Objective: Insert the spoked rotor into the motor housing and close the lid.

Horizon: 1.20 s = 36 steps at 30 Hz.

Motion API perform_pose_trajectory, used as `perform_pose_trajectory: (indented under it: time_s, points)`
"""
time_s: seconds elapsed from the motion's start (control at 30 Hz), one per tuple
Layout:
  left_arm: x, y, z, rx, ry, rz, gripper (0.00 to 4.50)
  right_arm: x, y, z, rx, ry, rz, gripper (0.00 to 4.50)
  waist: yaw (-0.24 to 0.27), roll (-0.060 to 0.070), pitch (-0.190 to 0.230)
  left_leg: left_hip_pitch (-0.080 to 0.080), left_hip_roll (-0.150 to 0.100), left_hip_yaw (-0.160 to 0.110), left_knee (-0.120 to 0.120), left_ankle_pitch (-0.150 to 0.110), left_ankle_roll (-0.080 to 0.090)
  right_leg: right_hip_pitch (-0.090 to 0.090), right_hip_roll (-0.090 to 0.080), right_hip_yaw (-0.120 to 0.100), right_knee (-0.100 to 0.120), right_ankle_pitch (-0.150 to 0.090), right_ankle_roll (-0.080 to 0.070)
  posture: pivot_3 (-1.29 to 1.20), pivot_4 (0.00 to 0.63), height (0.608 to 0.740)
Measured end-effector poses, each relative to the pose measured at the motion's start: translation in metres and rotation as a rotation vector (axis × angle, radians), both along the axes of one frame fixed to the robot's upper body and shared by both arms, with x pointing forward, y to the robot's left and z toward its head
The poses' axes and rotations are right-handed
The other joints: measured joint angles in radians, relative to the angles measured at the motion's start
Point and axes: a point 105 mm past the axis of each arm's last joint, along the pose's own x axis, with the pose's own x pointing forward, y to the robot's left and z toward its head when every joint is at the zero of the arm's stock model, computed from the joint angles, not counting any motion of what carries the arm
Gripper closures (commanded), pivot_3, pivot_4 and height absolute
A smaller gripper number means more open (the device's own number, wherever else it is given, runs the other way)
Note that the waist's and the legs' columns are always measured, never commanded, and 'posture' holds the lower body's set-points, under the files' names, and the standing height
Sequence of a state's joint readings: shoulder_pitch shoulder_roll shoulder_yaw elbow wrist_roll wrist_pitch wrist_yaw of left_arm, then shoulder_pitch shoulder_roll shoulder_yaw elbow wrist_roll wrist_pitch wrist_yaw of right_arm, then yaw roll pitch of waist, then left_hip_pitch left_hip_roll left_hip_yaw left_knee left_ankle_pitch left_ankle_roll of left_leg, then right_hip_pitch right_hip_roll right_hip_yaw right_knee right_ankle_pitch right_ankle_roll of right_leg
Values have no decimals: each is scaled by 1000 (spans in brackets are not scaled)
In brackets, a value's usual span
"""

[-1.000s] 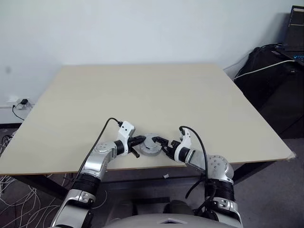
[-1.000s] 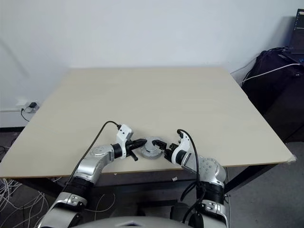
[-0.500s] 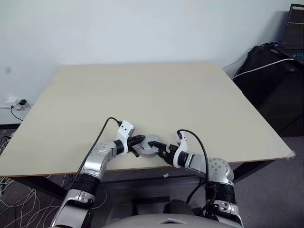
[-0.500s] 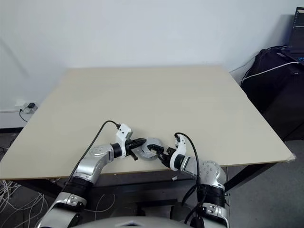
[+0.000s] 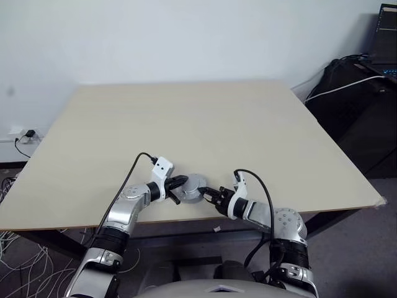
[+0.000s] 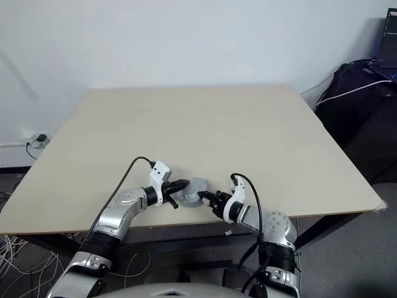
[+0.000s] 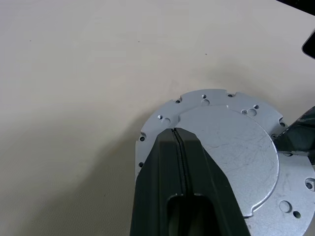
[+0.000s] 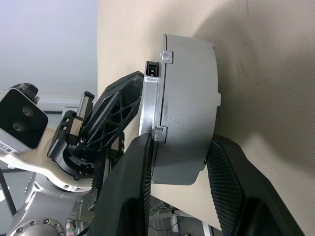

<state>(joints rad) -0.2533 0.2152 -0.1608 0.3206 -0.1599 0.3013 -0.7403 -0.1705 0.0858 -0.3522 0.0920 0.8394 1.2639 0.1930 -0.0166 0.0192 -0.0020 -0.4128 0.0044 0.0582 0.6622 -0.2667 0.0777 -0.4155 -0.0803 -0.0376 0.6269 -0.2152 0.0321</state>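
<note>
Head views, place: the motor housing (image 5: 193, 187) sits at the near edge of the bench (image 5: 186, 118), between the two arms and within easy reach of both.
Head views, arms: the left gripper (image 5: 182, 182) comes at it from the left and the right gripper (image 5: 211, 194) from the right, probably so that one steadies it while the other presses.
Left wrist view, jaws: shut tight, with the joined tips resting on the lid (image 7: 224, 142). This looks like a push to seat the lid, not a grasp.
Left wrist view, lid: it lies flat on top of the housing, with the holes in its rim showing.
Right wrist view, jaws: narrowed around the housing, one on each side of its wall, apparently holding it. That would stop it sliding under the push.
Rotor: the spoked rotor is hidden, and I judge it already lies inside under the lid.
</note>
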Motion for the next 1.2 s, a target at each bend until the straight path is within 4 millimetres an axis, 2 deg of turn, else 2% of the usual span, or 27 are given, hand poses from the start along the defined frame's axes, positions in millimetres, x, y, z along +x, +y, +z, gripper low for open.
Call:
perform_pose_trajectory:
  time_s: [0.67,0.83,0.9,0.97,1.03,1.1,1.2]
  points:
    - [-1,-2,1,-55,6,34,4500,-8,-1,0,15,16,3,3194,4,1,1,-1,0,0,0,0,0,0,0,0,-1,0,0,0,0,740]
    - [-7,0,10,-240,17,153,4500,-5,-1,3,23,3,-12,3227,3,1,5,-2,0,0,0,0,0,-1,0,0,-1,0,0,0,0,740]
    - [-7,2,25,-357,-3,203,4500,-5,-2,4,25,-1,-17,3227,3,0,8,-3,0,0,0,0,0,-2,0,0,-1,0,0,0,0,740]
    - [-10,12,49,-503,-34,261,4500,-4,-1,4,27,-4,-23,3227,1,0,8,-3,0,0,0,0,0,-3,0,0,-1,0,0,0,0,740]
    - [-17,22,62,-599,-36,295,4500,-4,-1,4,28,-7,-27,3227,0,0,9,-3,0,0,0,0,0,-3,1,0,-1,0,0,0,0,740]
    - [-26,29,61,-654,7,325,4500,-3,-2,4,29,-6,-33,3228,0,0,9,-3,0,0,0,0,0,-2,1,-1,-1,0,0,0,0,740]
    - [-43,35,48,-731,120,381,4500,-3,-2,5,32,-5,-40,3229,-1,-2,11,-3,0,0,2,0,0,-1,2,-1,-1,0,0,0,0,740]
